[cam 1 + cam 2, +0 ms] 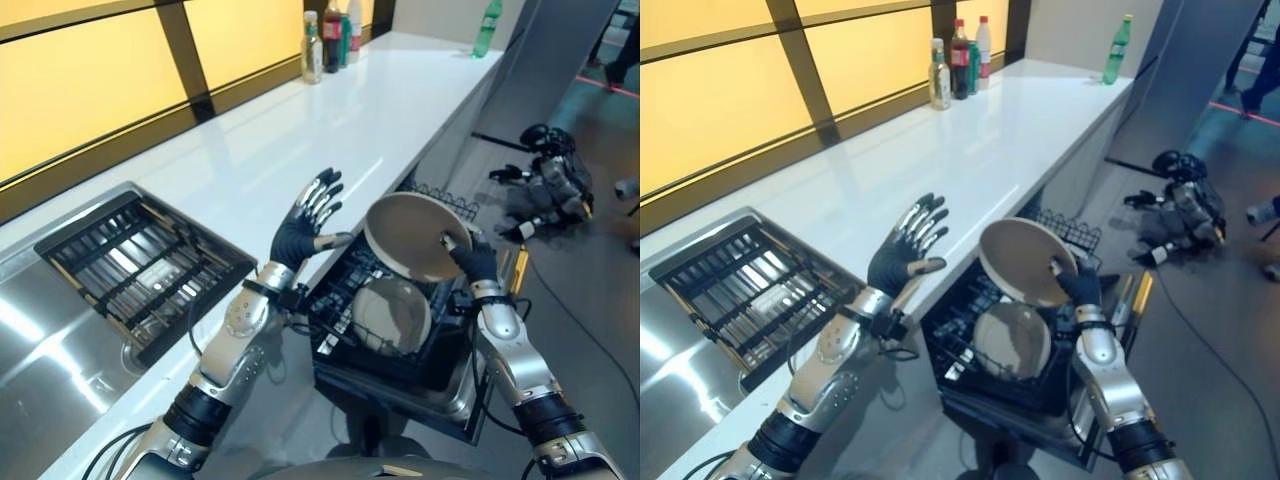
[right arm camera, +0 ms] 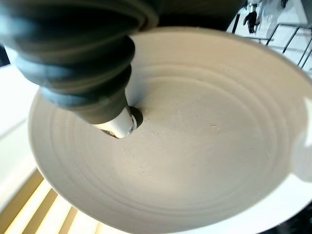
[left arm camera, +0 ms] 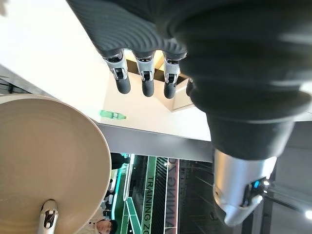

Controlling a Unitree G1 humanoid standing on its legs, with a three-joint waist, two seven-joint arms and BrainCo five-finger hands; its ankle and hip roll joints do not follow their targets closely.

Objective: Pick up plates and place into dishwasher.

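My right hand (image 1: 475, 262) is shut on a round beige plate (image 1: 410, 235), holding it tilted above the pulled-out black dishwasher rack (image 1: 335, 330). In the right wrist view the thumb (image 2: 119, 124) presses on the plate's ringed face (image 2: 204, 146). A second beige plate (image 1: 392, 315) stands on edge inside the rack, below the held one. My left hand (image 1: 305, 225) is raised at the counter's edge, just left of the held plate, open with straight spread fingers (image 3: 142, 83) and holding nothing. The held plate's rim (image 3: 48, 170) also appears in the left wrist view.
A white counter (image 1: 300, 130) runs along the left. A steel sink holding a dark grid rack (image 1: 140, 265) sits at its near end. Bottles (image 1: 325, 40) stand at the far end, a green bottle (image 1: 485, 28) apart from them. Dark equipment (image 1: 550, 180) lies on the floor at right.
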